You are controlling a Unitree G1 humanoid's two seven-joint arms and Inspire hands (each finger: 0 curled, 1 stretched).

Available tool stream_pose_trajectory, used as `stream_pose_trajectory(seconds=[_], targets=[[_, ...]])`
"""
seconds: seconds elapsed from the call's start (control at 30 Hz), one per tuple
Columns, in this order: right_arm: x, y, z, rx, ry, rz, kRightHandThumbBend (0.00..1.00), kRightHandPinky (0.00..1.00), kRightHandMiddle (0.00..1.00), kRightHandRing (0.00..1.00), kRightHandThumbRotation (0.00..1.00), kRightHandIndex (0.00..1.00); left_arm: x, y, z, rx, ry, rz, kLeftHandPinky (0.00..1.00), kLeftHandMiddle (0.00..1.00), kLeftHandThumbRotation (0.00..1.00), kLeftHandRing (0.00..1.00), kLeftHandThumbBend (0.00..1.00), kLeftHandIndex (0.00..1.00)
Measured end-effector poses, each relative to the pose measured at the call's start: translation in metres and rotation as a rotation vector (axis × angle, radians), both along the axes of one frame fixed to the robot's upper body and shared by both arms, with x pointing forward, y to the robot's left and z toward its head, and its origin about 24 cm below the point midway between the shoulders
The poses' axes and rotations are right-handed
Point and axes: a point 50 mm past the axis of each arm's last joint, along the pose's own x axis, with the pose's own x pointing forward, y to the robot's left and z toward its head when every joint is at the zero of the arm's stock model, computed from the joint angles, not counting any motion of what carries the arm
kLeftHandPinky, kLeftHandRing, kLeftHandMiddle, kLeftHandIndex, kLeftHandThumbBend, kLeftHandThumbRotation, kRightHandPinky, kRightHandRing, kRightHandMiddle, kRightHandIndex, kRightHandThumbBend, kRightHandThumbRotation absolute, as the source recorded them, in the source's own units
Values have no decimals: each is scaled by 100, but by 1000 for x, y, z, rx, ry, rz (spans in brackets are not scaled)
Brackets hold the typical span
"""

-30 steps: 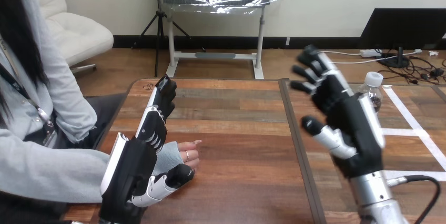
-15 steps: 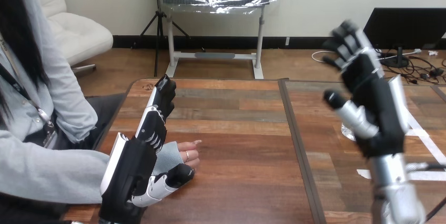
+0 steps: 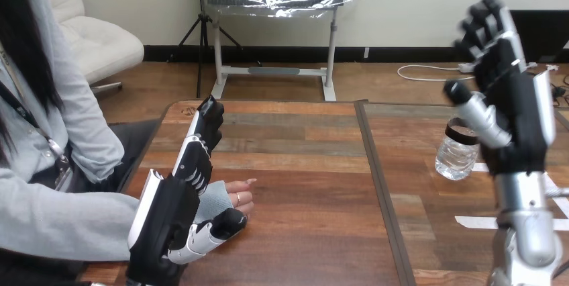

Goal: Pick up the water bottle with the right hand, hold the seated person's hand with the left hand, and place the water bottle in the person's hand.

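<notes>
Rightward and upward: the right hand (image 3: 516,98) has swung from mid-table over to the far right within the last second. The water bottle (image 3: 457,158), which stood behind that hand a second ago, is now exposed on the hand's left side. Left hand and the person's hand have not shifted.

Left to right:

- Left hand (image 3: 164,219): held well above the table's (image 3: 302,165) left side, back shell outward, fingers straight and pointing away from the robot, relaxed. Thumb (image 3: 221,224) lies along the near side of the person's hand (image 3: 236,198), but well above it, not touching. No curl round it that I can make out, so I read this as hovering, not a hold.
- Person's hand: flat on the wood just to the right of the left hand's palm, seen between its thumb and its fingers. Empty.
- Water bottle: upright on the table, clear. It sits just left of and below the right hand's thumb, which crosses in front of its top. Nothing grips it.
- Right hand: raised high, fingers spread wide, released, holding nothing. White tape strips (image 3: 480,221) on the table lie below it.

Progress, by my judgement: early. Bottle not yet grasped. The left hand is above the person's hand, but the hold on it is not closed. Handover not begun. Left to do: bring the right hand down round the bottle, close, lift, carry it leftward to the waiting palm.
</notes>
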Motion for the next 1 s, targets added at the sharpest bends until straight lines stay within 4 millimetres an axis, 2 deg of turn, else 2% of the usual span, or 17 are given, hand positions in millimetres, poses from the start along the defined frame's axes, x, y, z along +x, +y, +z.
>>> stream_pose_trajectory(seconds=[0.4,1.0], targets=[[9,-12,3,15,54,-65,100,94,97,97,60,98,0,0,0,2,0,1,100,100,71,100,100,100],[16,-17,-13,75,219,-122,100,98,97,99,56,99,0,1,0,2,0,1,100,100,71,100,100,100]])
